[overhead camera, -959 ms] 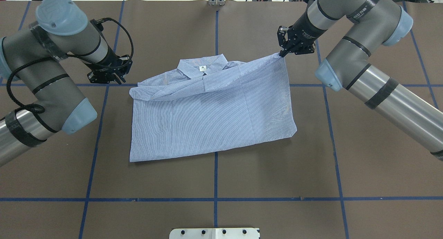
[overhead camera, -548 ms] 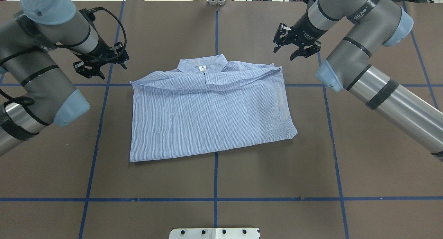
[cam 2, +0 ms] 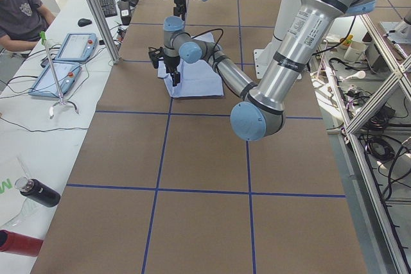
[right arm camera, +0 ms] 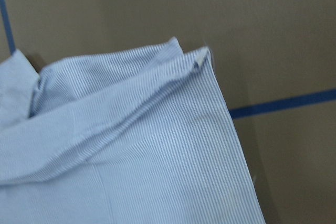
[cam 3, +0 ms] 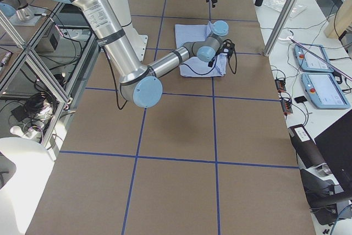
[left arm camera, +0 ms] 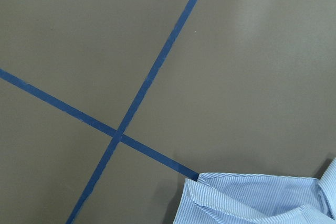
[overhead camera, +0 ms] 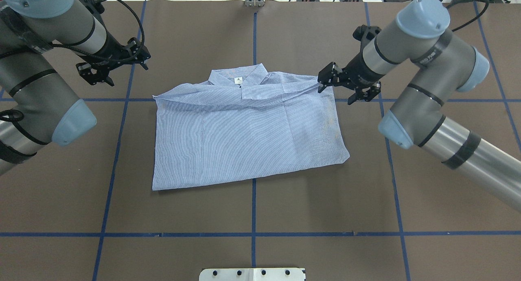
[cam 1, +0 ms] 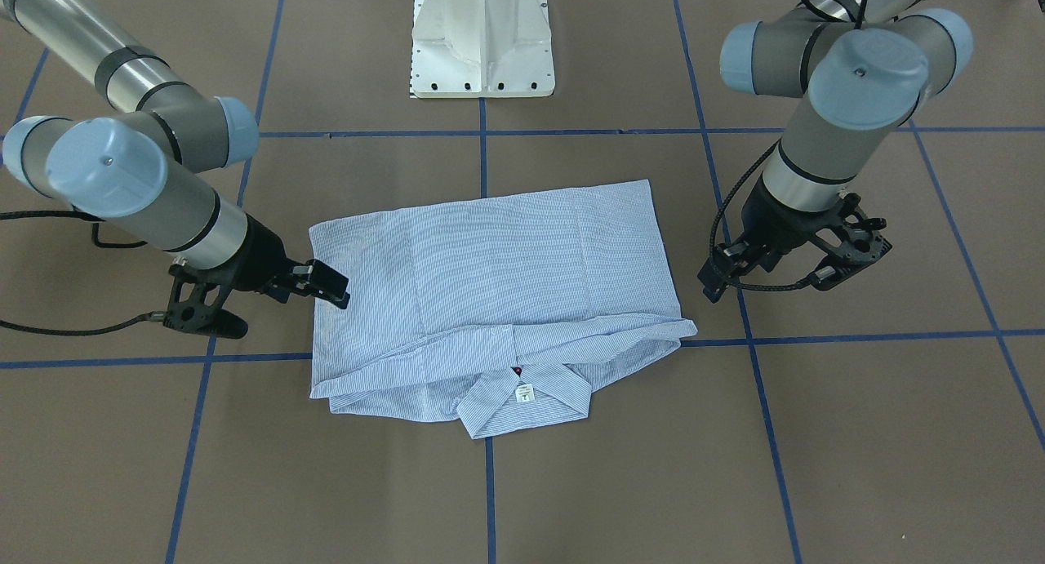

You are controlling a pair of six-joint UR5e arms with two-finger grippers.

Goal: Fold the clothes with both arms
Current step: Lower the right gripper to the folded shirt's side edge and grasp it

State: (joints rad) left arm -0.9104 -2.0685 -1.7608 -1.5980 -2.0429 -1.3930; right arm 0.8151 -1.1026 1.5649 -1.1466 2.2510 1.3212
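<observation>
A: The right pincer [overhead camera: 336, 93]?
B: Spread wide, empty, beside the shirt [overhead camera: 248, 138]'s far right corner.
A: The left pincer [overhead camera: 128, 75]?
B: Agape too (well off the cloth). The shirt lies folded, centred on the counter [overhead camera: 325, 199].

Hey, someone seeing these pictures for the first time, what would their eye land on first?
The light blue striped shirt, partly folded with its collar away from the robot, lies flat in the middle of the brown table. The right gripper hangs open at the shirt's far right corner. The left gripper is open over bare table off its far left corner.
</observation>
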